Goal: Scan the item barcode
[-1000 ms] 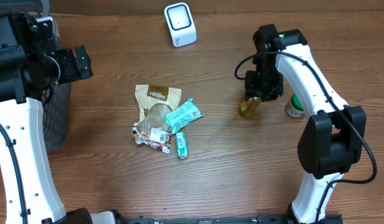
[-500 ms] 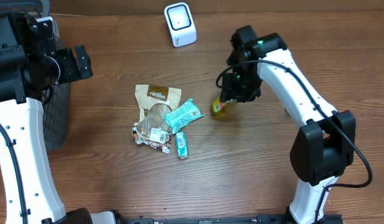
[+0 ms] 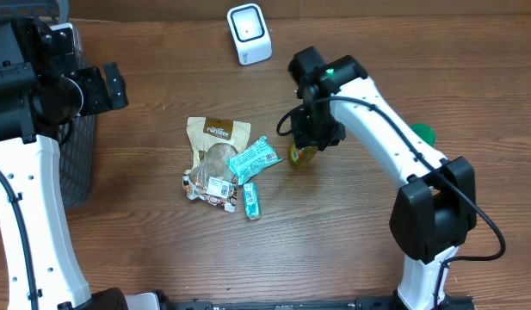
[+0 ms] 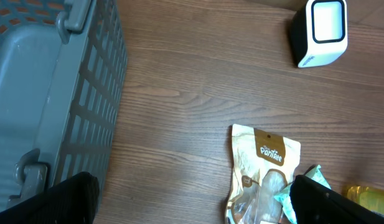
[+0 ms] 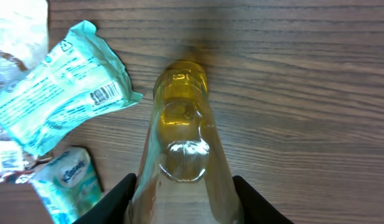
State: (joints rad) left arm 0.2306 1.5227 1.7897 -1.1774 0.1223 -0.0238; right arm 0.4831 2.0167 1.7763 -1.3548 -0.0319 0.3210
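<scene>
My right gripper (image 3: 313, 129) is shut on a clear bottle of yellow liquid (image 3: 303, 155), held just over the table to the right of the pile of packets. In the right wrist view the bottle (image 5: 182, 137) fills the gap between both black fingers (image 5: 117, 202), its base pointing away. The white barcode scanner (image 3: 249, 33) stands at the table's far edge, also seen by the left wrist (image 4: 320, 31). My left gripper (image 4: 192, 205) hangs open and empty at the far left, above the basket's edge.
A pile lies mid-table: a tan Pantree pouch (image 3: 215, 138), a teal packet (image 3: 254, 158) and a small Kleenex pack (image 3: 250, 200). A grey mesh basket (image 3: 78, 164) stands at the left. A green round thing (image 3: 422, 133) lies behind the right arm.
My right arm has carried the bottle leftward from the right side of the table to beside the teal packet. The left arm has not moved.
</scene>
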